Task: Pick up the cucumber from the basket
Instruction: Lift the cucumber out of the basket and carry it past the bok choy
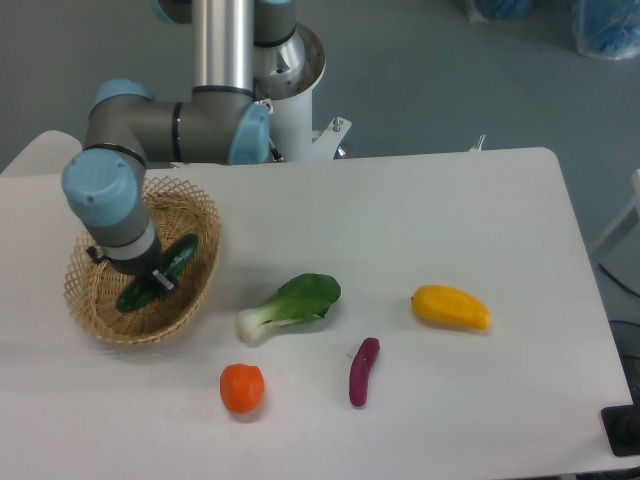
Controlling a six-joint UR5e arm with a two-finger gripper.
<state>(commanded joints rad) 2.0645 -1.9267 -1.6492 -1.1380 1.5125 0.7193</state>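
even, fairly bright, diffuse light fills the scene, seemingly from overhead. the white counter [420, 220] reads as a flat pale grey with no blown-out patches. shadows are soft and short: a faint one hugs the near side of the basket [200, 215], and small ones sit under the orange fruit [242, 388] and the yellow fruit [451, 308]. the cucumber [160, 272] carries a dull sheen. the picture is low in resolution and slightly soft throughout, with mild colour noise. the far floor looks darker and blurrier.
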